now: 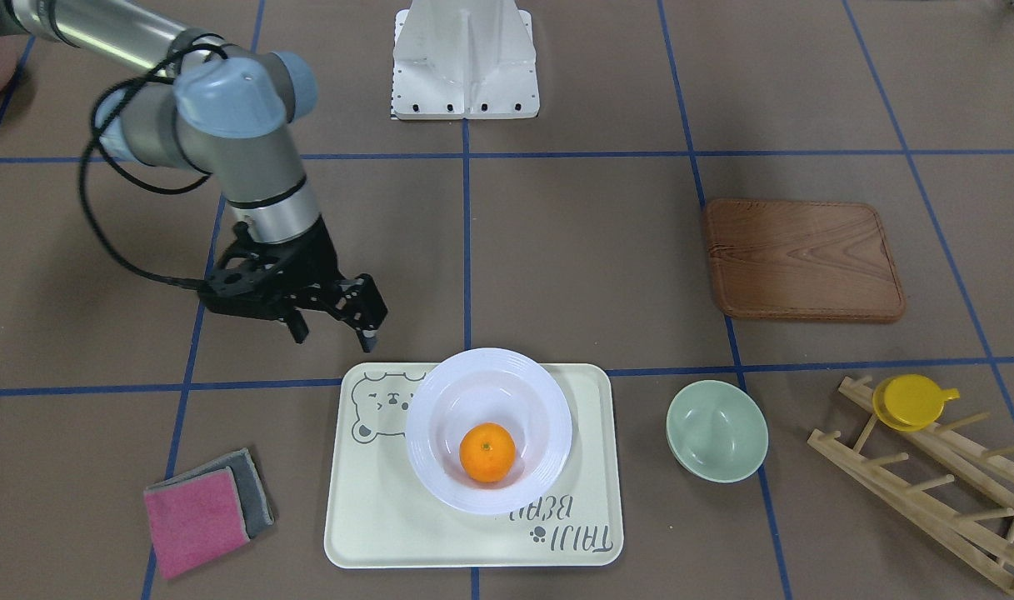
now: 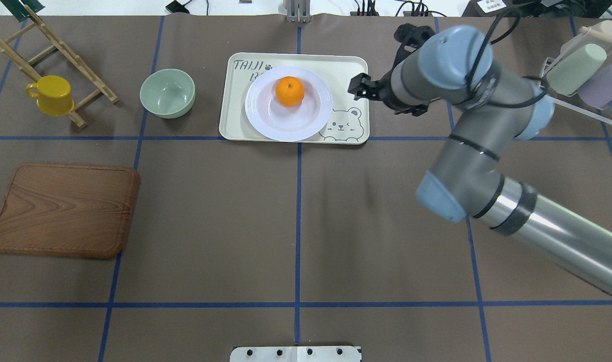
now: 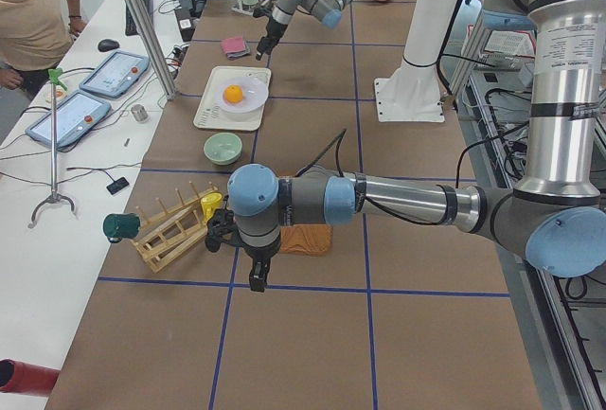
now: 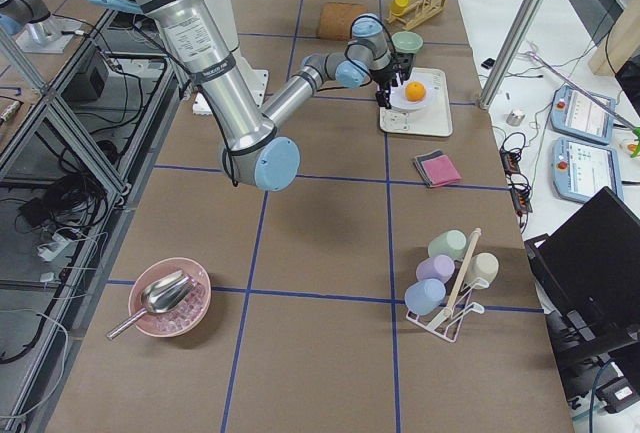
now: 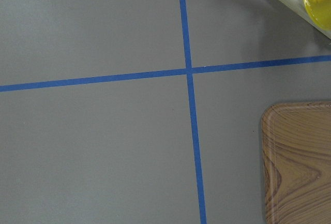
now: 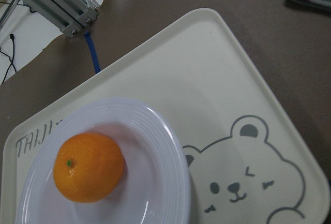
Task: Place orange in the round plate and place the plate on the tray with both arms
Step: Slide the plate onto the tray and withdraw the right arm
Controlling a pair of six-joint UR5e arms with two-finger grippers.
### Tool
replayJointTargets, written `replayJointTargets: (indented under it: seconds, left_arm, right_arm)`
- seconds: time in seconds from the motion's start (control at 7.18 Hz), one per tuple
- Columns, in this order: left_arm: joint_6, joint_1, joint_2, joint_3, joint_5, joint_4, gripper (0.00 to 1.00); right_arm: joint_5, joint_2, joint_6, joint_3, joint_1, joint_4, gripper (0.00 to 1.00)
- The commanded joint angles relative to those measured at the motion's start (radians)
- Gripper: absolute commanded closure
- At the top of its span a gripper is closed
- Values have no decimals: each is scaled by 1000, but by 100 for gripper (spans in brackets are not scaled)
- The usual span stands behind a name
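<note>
You have the small bright-orange citrus fruit (image 1: 487,452) lying in the sunken centre of the white round ridged plate (image 1: 427,417), a little toward the lettered side, its green stem dot facing up. The plate sits on the large cream rounded-rectangle tray (image 1: 373,525), covering part of the grey bear drawing and the end of the "TAIJI BEAR" lettering.

Look at the right end effector (image 1: 333,332): its two black fingers are spread wide with nothing between them. It hangs near the tray's bear-face corner, on the robot's side, and is apart from the plate. Its wrist camera looks down on that corner, the plate rim and the fruit.

The left end effector (image 3: 256,277) shows only in the side view from the robot's left. There it points down over the brown worktop (image 1: 590,275), well away from the tray, and you cannot tell whether its fingers are apart or together. Its wrist camera shows only a crossing of blue tape lines, a corner of the brown wooden board (image 1: 802,260) and a sliver of the yellow cup (image 1: 911,402).

Near the tray, on the lettered end's side, stands a pale-green bowl (image 1: 717,431). The cup rests on a light wooden rack (image 1: 931,492) beyond it. A folded pink and grey cloth (image 1: 202,510) lies off the tray's bear end.
</note>
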Motion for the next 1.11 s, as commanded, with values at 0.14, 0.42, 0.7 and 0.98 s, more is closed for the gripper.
replayJointTargets:
  seconds: [0.14,0.42,0.7,0.98]
  left_arm:
    - [1,2,2,8,5,-84,0]
    - [2,2,2,10,6,-98,0]
    - [5,2,54,2,8,-97,0]
    - [10,2,77,-1,5,-98,0]
  right_arm:
    - [405,-236,-679,83,367,-96,0]
    - [440,-426,-1134,74,523,-96,0]
    - [438,-583,-1475,61,649,-96,0]
    - [438,-679,-1641,50,713,-102,0]
